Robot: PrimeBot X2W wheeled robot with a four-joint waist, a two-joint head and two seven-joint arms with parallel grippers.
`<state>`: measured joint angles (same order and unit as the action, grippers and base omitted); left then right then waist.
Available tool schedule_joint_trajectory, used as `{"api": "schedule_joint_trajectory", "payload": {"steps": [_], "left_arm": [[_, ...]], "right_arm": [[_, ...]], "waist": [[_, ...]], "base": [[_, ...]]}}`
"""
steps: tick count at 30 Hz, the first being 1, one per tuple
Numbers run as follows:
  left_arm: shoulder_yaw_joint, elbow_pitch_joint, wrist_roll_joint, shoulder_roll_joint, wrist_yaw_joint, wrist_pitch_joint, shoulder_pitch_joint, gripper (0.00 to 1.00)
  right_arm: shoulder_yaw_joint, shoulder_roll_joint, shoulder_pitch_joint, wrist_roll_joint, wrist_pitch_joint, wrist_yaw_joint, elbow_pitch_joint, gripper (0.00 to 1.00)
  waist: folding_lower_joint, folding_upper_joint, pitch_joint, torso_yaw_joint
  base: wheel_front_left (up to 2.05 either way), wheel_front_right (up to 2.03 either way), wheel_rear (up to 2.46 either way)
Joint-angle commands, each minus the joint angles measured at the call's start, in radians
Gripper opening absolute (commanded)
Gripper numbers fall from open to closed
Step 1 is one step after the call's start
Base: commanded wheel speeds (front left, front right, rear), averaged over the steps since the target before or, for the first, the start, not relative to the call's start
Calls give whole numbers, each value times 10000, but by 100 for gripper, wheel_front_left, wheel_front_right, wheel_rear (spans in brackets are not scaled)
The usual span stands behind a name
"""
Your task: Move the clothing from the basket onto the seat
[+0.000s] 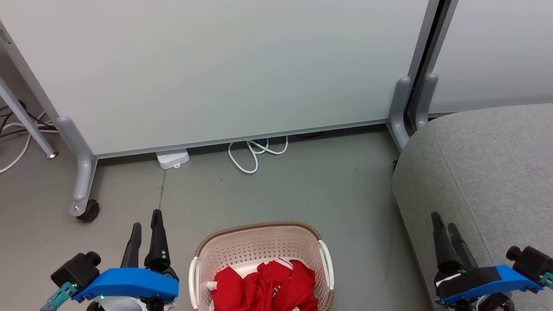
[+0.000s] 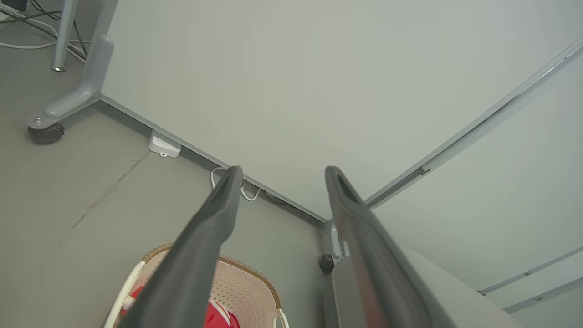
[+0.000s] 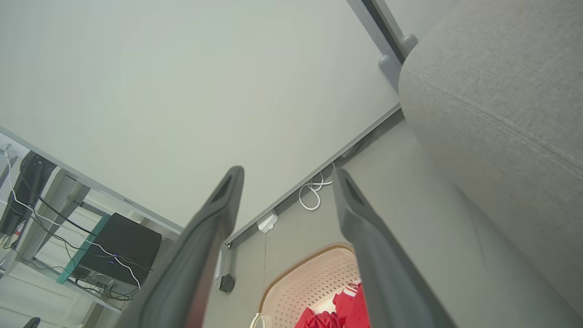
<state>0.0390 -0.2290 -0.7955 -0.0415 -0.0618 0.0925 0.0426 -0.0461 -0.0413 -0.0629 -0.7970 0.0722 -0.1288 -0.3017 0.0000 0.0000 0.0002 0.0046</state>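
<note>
The left fingers (image 1: 157, 237) and right fingers (image 1: 440, 242) stand wide and empty either side of the basket (image 1: 259, 225), where a grab at the tangled clothing (image 1: 263, 287) inside may tip it.

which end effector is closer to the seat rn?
Right. The right end effector hangs open at the edge of the seat. The left end effector, also open, is on the far side of the basket from the seat.
</note>
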Motion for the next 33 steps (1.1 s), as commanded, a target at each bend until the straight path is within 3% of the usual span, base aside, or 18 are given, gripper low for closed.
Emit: {"api": "schedule_joint_trajectory", "payload": {"steps": [1,33], "left_arm": [[27,151,335,-84,24,108,79,100],[566,114,3704,-97,203,965,162,100]], "right_arm": [[39,-72,-224,286,88,-15,143,100],[161,-102,-279,3779,654,-22,95,100]], "waist": [[0,0,0,3],[0,0,46,32]], "base": [[0,0,0],[0,0,0]]}}
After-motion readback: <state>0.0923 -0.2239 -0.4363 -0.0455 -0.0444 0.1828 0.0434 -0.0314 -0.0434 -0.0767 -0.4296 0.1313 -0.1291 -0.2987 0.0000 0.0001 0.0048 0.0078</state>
